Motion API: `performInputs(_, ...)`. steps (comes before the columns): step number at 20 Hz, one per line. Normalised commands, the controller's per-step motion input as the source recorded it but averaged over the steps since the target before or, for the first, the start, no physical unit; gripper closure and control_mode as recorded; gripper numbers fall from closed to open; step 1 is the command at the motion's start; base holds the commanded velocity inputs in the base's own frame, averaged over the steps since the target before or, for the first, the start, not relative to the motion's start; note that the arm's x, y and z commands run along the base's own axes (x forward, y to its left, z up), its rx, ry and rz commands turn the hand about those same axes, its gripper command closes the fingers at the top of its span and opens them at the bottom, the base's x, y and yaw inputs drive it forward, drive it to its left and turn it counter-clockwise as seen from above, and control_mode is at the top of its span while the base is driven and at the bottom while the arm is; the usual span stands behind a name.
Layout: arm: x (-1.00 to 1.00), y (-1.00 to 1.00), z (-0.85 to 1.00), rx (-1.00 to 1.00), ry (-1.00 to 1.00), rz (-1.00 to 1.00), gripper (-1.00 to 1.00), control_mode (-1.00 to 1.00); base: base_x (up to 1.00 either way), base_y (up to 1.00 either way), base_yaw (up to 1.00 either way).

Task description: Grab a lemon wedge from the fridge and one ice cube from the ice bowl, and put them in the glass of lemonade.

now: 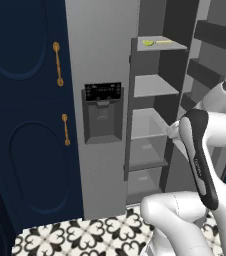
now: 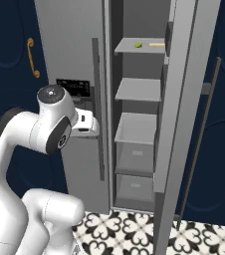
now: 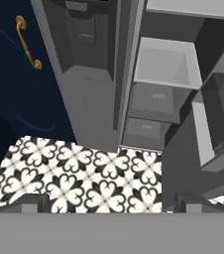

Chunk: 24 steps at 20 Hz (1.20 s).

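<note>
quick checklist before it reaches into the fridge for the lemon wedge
1. Right door of the fridge swung open: ok.
2. lemon wedge in sight on the top shelf: ok.
3. Pale stick-like item beside the wedge, apart from it: ok.
4. claw open and empty: ok.
5. claw aimed at the wedge: not ok, the hand view looks down at the lower drawers and floor tiles.
6. Wedge within reach: cannot tell.
</note>
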Motion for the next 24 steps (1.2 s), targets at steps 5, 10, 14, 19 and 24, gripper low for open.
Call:
performInputs(5, 0.1, 0.07, -0.11, 0.0, -0.01, -0.27, -1.0, -1.0, 0.0, 0.0, 0.0)
performInputs(10, 0.07, 0.0, -0.11, 0.0, 0.0, -0.15, -1.0, 1.0, 0.1, -0.02, -0.1)
performInputs(14, 0.0, 0.0, 0.0, 0.0, 0.0, 0.0, -1.0, 1.0, 0.53, -0.17, -0.34)
performInputs(19, 0.0, 0.0, 0.0, 0.0, 0.0, 0.0, -1.0, 1.0, 0.8, -0.13, -0.21)
performInputs(24, 0.0, 0.0, 0.0, 0.0, 0.0, 0.0, -1.0, 1.0, 0.89, -0.1, -0.02)
